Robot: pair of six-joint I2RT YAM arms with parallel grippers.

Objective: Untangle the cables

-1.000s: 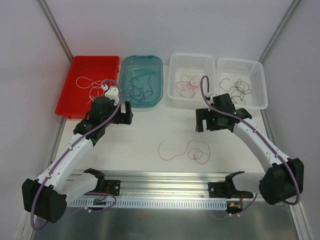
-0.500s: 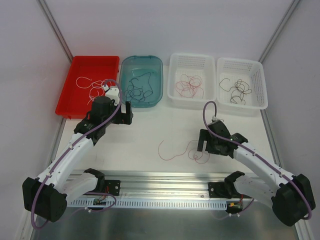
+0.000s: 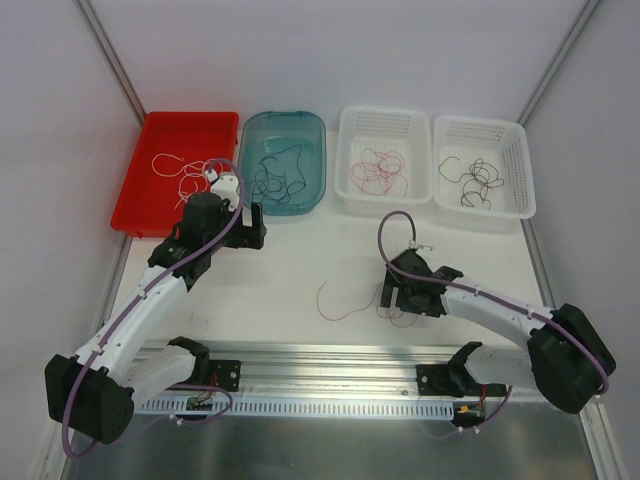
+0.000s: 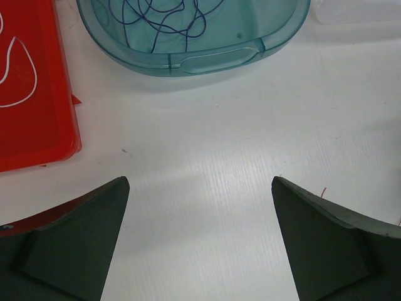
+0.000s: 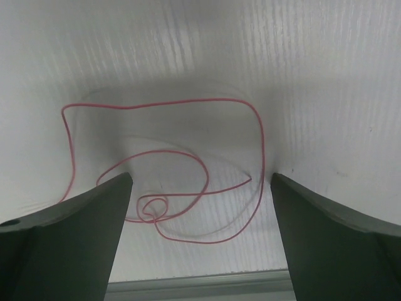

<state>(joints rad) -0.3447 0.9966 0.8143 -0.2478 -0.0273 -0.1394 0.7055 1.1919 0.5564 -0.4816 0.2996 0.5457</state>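
One red-pink cable [image 3: 340, 315] lies loose on the white table, curled in loops near the front rail. My right gripper [image 3: 405, 303] is low over its looped end. In the right wrist view the loops [image 5: 188, 157] lie between my open right gripper [image 5: 200, 188], its fingers [image 5: 75, 238] on either side and holding nothing. My left gripper [image 3: 212, 240] is open and empty, just in front of the teal tray; in the left wrist view it [image 4: 199, 185] hangs over bare table. Other cables lie sorted in four containers at the back.
At the back stand a red tray [image 3: 150, 215] with white cables [image 3: 175, 170], a teal tray [image 3: 315, 195] with dark cables [image 3: 272, 172], a white basket [image 3: 385, 120] with red-pink cables [image 3: 378, 172], and a white basket [image 3: 480, 127] with black and brown cables [image 3: 475, 180]. A metal rail [image 3: 330, 360] runs along the front.
My right arm has swung from in front of the white baskets down to the red-pink cable on the table. The left arm and the cable have not moved.
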